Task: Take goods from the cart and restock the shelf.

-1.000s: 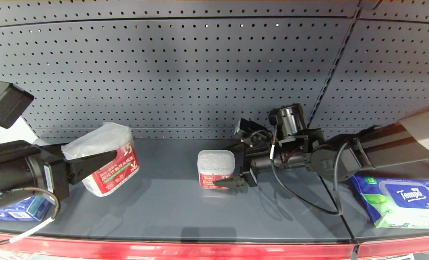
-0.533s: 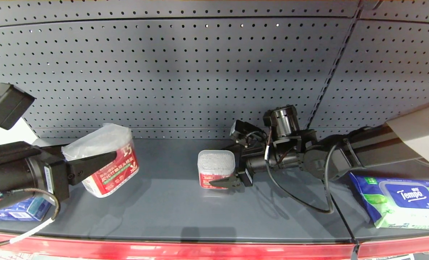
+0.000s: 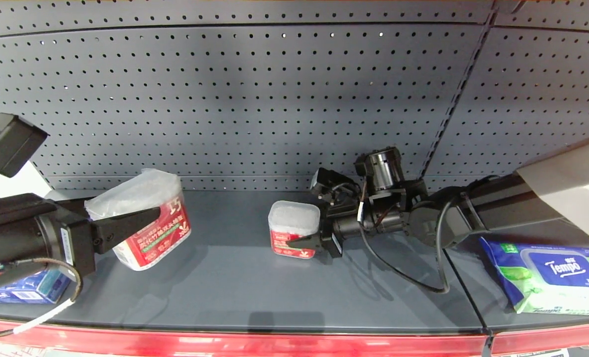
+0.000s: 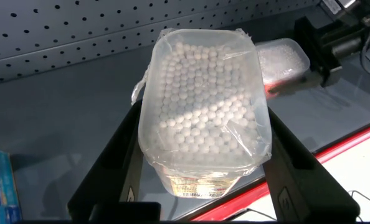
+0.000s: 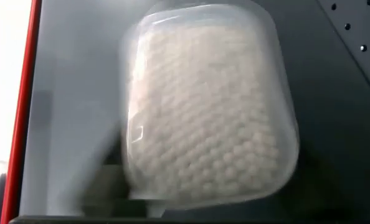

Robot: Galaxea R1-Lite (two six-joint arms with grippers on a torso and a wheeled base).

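The small tub (image 3: 293, 220) of cotton swabs is leaning at centre frame on the grey shelf (image 3: 255, 292), with the right gripper (image 3: 299, 237) clenching it from the right. At left, well apart, the left gripper (image 4: 200, 180) is grasping a tub of the same size, tilted. Bare shelf is lying between them, down to the red lip (image 3: 274, 342). Both tubs are carrying red labels with white writing. Over the last second the right arm has been sliding leftward and its tub has been tipping.
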